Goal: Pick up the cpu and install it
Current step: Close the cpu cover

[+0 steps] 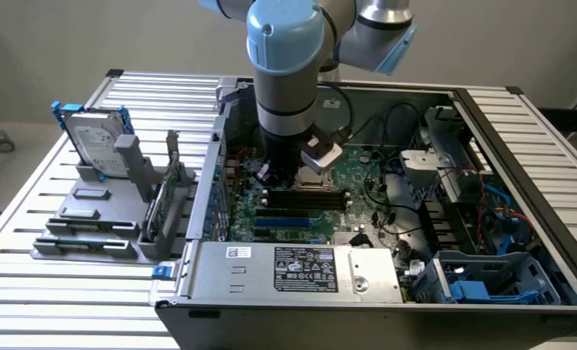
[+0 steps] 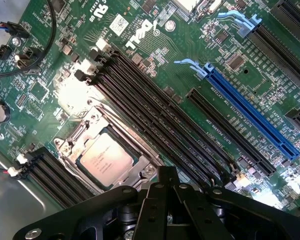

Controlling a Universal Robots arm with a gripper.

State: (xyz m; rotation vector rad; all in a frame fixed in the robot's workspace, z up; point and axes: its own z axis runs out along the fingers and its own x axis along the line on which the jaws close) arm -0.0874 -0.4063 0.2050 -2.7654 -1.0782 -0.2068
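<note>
Looking at the wrist view, you're seeing the cpu already sitting inside the socket frame on the green motherboard, silver lid facing up, flanked by the black memory slots. The gripper is hovering above the board just beside the socket with its fingers drawn together and nothing between them; it isn't touching the chip.

In the exterior view the arm is reaching straight down into the open computer case, which is lying on the slatted bench, and the gripper is sitting low over the board by the memory slots. A hard drive in a blue bracket is standing on the grey fixture at the exterior view's left, well apart from the work.

My read: placement looks done or nearly so. To do this step well, you're checking that the chip is lying flat and square in the frame, edges parallel to the socket walls, no corner riding up. From these views I can't tell whether it's fully seated or whether the retention frame is latched. Any contact should be straight down and light; sideways drag is risking the socket pins. Keep clear of the black cable looping near that corner of the board.
</note>
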